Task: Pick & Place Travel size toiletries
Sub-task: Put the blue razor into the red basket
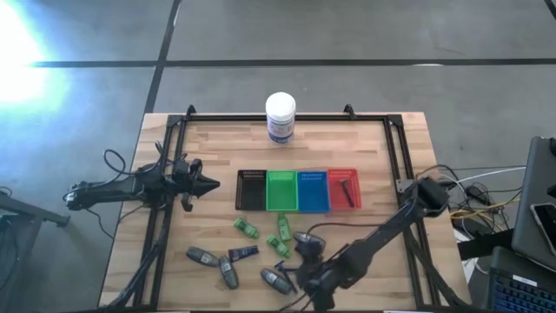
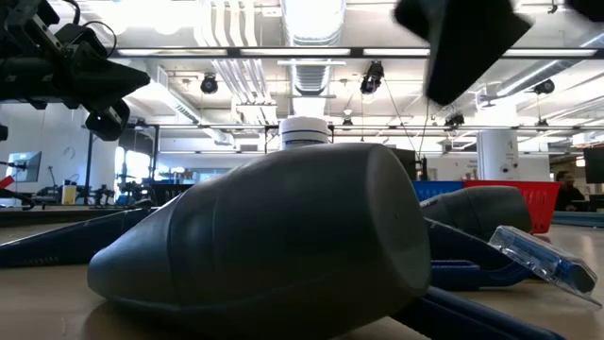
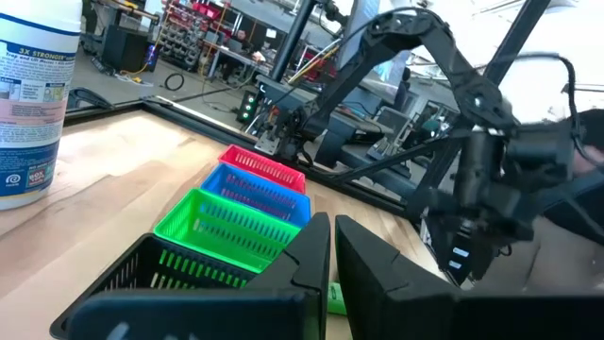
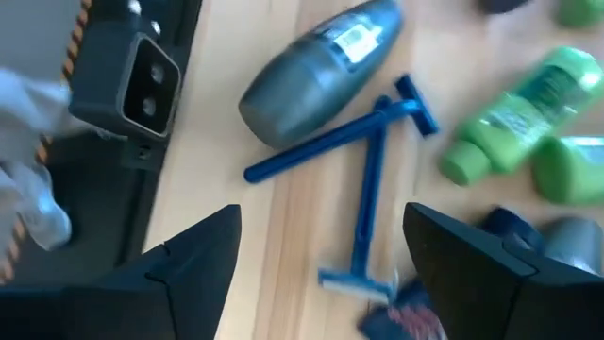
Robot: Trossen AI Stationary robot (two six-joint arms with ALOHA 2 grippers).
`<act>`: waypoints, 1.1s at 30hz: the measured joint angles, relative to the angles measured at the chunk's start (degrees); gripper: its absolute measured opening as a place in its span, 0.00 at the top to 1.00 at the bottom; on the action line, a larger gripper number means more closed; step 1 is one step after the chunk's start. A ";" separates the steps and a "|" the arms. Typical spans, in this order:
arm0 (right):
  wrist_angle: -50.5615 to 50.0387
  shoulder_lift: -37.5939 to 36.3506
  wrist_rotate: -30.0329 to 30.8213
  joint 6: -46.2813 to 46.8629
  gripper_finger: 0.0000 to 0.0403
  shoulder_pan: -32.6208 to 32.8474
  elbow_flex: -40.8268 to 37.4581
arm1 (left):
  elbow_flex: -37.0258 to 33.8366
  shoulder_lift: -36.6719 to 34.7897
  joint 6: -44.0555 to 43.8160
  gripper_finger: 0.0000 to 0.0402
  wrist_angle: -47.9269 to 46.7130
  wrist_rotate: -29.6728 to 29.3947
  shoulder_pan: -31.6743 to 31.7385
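The toiletries lie on the table's near half: green bottles (image 1: 245, 228) (image 1: 281, 236), grey oval bottles (image 1: 201, 256) (image 1: 228, 274) (image 1: 276, 280) and a navy tube (image 1: 243, 252). My right gripper (image 1: 302, 275) is open above them near the front edge. In its wrist view the gripper (image 4: 321, 274) has two blue razors (image 4: 363, 179) ahead of its spread fingers, with a grey bottle (image 4: 321, 61) and green bottles (image 4: 519, 113) beyond. The same grey bottle fills the low view (image 2: 283, 236). My left gripper (image 1: 207, 184) is shut and empty, above the table's left side beside the black tray (image 1: 252, 189).
Four small trays stand in a row mid-table: black, green (image 1: 281, 191), blue (image 1: 313, 191) and red (image 1: 343, 189). A white jar with a blue label (image 1: 281, 117) stands at the far edge. A black frame (image 1: 174, 139) runs around the table.
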 joint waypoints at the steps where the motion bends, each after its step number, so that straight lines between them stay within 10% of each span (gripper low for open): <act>1: -0.09 1.40 -0.58 -0.75 0.28 -0.32 0.83 | 0.00 0.00 0.00 0.94 0.00 0.00 0.01; 33: -2.61 11.55 -10.17 3.20 0.46 -9.14 4.39 | 0.00 0.01 0.00 0.94 0.00 0.00 0.01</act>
